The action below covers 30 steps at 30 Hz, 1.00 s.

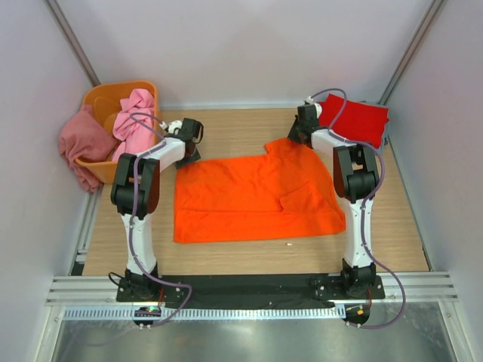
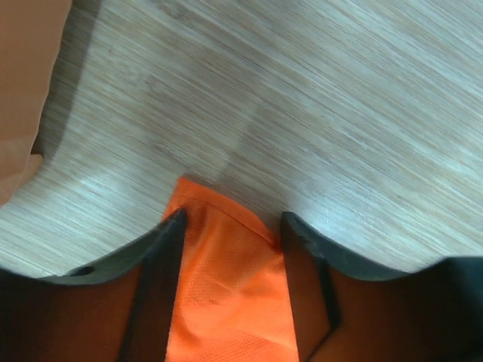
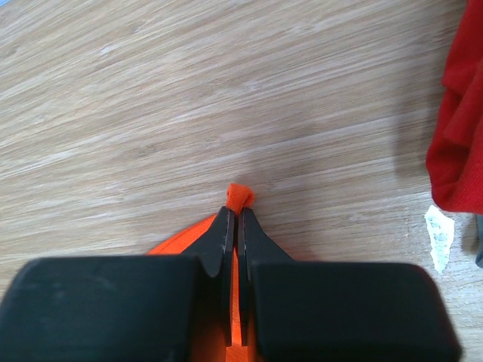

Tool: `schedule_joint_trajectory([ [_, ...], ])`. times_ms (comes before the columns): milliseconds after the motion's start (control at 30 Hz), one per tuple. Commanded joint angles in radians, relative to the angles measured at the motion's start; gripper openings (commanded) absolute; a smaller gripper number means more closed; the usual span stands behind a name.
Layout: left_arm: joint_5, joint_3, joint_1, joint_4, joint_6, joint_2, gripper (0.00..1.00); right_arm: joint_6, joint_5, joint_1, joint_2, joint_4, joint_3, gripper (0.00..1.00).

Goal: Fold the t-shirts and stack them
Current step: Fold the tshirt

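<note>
The bright orange t-shirt (image 1: 256, 196) lies spread flat on the wooden table between the arms. My left gripper (image 1: 189, 153) is at its far left corner, and in the left wrist view (image 2: 234, 222) the jaws stand apart with the orange cloth (image 2: 226, 286) lying between them. My right gripper (image 1: 296, 136) is at the far right corner, shut on a pinch of the orange cloth (image 3: 241, 196) that pokes out past its tips (image 3: 238, 215). The red t-shirt (image 1: 355, 121) lies folded at the back right. The light pink shirt (image 1: 134, 121) and the dusty rose shirt (image 1: 83, 143) hang in and over the tub.
The rigid orange tub (image 1: 113, 94) stands at the back left, close to my left gripper; its wall shows in the left wrist view (image 2: 23, 75). The red shirt's edge (image 3: 460, 136) and a white label (image 3: 438, 234) lie right of my right gripper. White walls enclose the table.
</note>
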Motion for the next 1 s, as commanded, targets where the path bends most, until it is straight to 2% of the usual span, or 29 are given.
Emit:
schedule_joint_trajectory([
  [0,0.008,0.013,0.002,0.013,-0.022,0.042,0.42,-0.014,-0.016,-0.003,0.026,-0.025,0.015,0.01],
  [100,0.017,0.012,0.002,0.010,-0.022,0.041,0.27,-0.016,-0.022,-0.004,0.025,-0.025,0.014,0.01],
  [167,0.019,0.010,0.002,0.007,-0.019,0.039,0.25,-0.025,-0.043,-0.004,0.017,-0.021,0.018,0.01],
  [200,0.025,0.009,0.002,0.006,-0.017,0.033,0.18,-0.028,-0.047,-0.004,0.009,-0.022,0.018,0.01],
  [267,0.032,0.016,0.002,-0.013,-0.010,0.030,0.12,-0.032,-0.048,-0.004,-0.007,-0.021,0.014,0.01],
  [300,0.038,0.021,0.002,-0.019,-0.007,0.027,0.03,-0.039,-0.044,-0.003,-0.032,-0.021,0.011,0.01],
  [333,0.042,0.026,0.002,-0.028,-0.005,0.022,0.00,-0.040,-0.039,-0.006,-0.044,-0.025,0.006,0.01],
  [633,0.068,0.093,-0.002,-0.160,0.026,-0.002,0.00,-0.058,-0.053,-0.004,-0.213,-0.094,-0.035,0.01],
  [833,0.089,0.067,-0.015,-0.206,0.042,-0.060,0.00,-0.092,-0.037,-0.003,-0.328,-0.151,-0.097,0.01],
  [967,0.086,0.015,-0.019,-0.229,0.042,-0.109,0.00,-0.105,-0.036,-0.004,-0.431,-0.148,-0.217,0.01],
])
